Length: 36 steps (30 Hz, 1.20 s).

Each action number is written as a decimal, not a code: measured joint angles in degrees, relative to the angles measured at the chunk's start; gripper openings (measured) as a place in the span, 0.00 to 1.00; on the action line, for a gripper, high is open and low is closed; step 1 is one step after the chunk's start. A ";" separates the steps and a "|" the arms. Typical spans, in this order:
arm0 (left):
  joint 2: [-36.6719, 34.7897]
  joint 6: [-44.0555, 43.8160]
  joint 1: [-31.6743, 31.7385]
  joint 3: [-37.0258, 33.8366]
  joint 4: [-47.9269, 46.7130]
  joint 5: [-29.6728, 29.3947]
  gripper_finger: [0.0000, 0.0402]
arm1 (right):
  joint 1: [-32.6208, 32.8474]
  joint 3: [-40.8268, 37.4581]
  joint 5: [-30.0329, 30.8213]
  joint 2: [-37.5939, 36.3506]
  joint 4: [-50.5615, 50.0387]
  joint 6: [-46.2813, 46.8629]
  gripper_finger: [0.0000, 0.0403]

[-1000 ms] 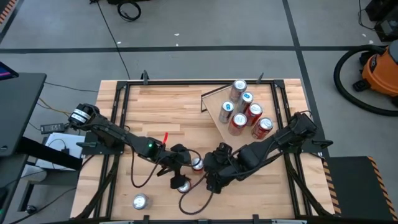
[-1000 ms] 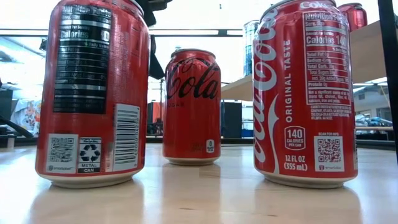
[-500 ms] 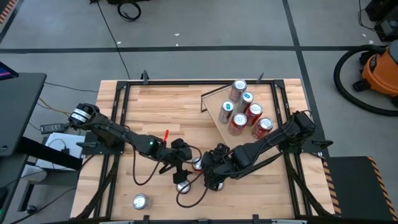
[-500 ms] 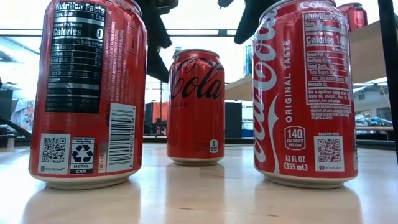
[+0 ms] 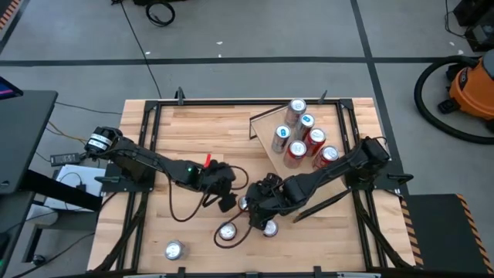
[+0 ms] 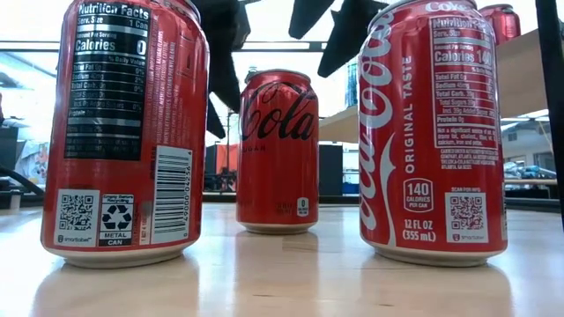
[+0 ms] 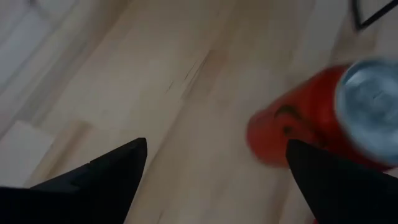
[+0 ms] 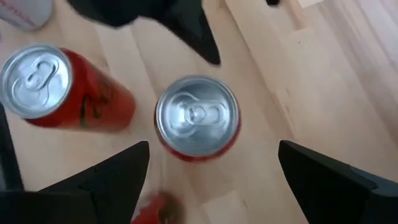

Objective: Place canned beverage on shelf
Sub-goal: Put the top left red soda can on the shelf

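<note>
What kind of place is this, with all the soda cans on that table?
Probably a robotics lab or workshop: two robot arms work at a wooden table, on a bare concrete floor with cables, an orange shop vacuum standing nearby.

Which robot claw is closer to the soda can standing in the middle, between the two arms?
The right gripper. It hovers open directly above the middle can, fingers straddling it. The left gripper, also open, sits just beside that can, toward the left arm.
</note>
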 joint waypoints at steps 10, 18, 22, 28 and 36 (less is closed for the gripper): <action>0.02 -0.05 0.06 0.00 1.84 0.13 0.99 | -0.39 -3.91 0.48 0.24 1.80 -6.86 0.91; 0.02 -0.44 0.04 0.00 2.81 0.48 0.99 | -0.87 -4.75 0.31 0.23 2.39 -9.41 0.91; 0.02 -0.45 0.04 0.00 3.07 2.09 0.99 | -1.72 -4.73 0.00 0.23 3.06 -10.34 0.91; 0.02 -0.46 -0.52 0.00 2.92 3.02 0.99 | -2.84 -4.72 -0.49 0.17 2.80 -12.18 0.91; -0.03 -0.49 -1.92 0.07 0.98 4.08 0.99 | -3.32 -4.66 0.19 0.07 0.88 -14.72 0.91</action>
